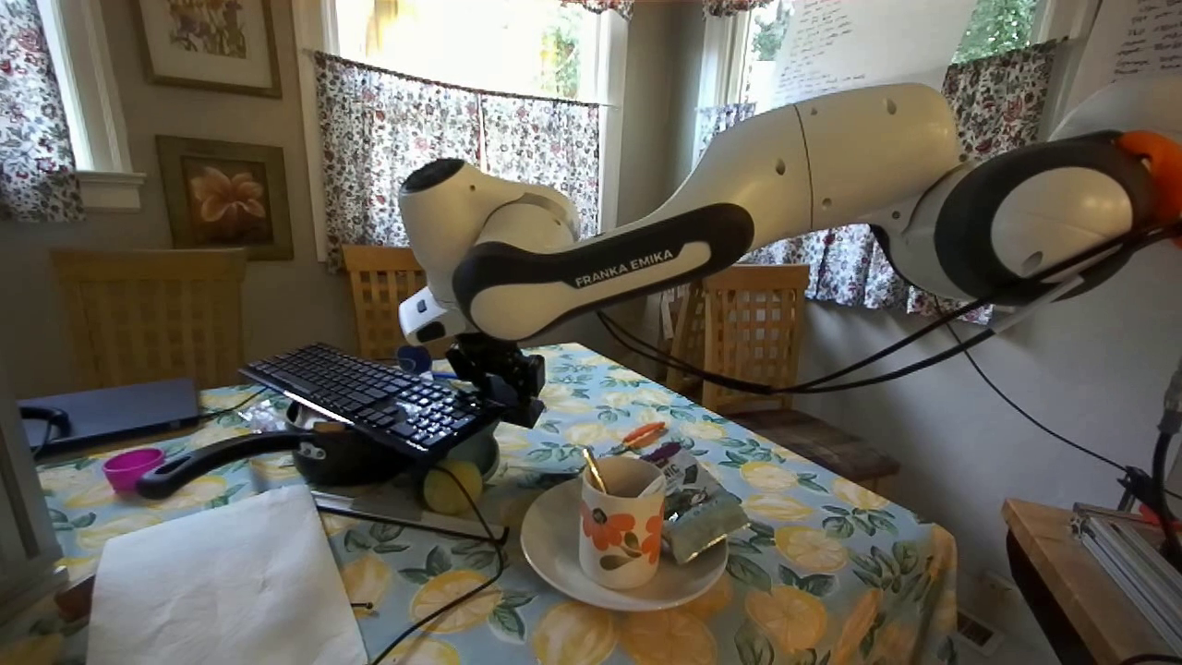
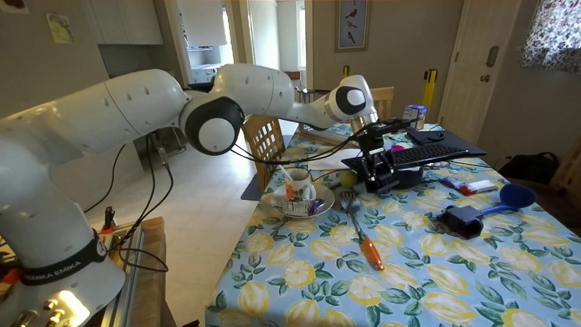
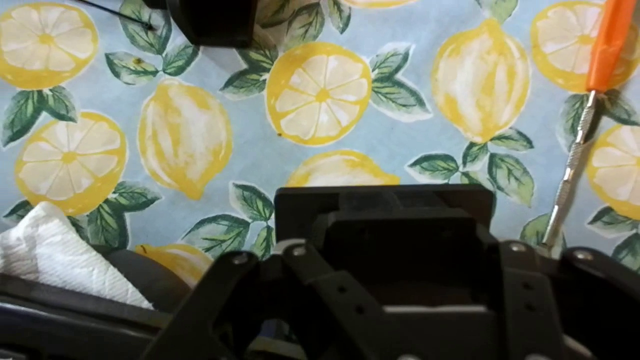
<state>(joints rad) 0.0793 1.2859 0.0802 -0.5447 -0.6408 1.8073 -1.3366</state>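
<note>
Black keyboard (image 1: 360,392): slants over the pan (image 1: 351,464), just beside the end effector (image 3: 387,215).
End effector: dark block (image 3: 382,200) between its jaws; cannot tell whether they pinch it.
Fork (image 2: 366,245): near the plate (image 1: 556,545).

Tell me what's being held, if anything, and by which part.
That can't be told: in the wrist view, the end effector is too dark to show whether anything sits in its grip. The computer keyboard is close by.
</note>
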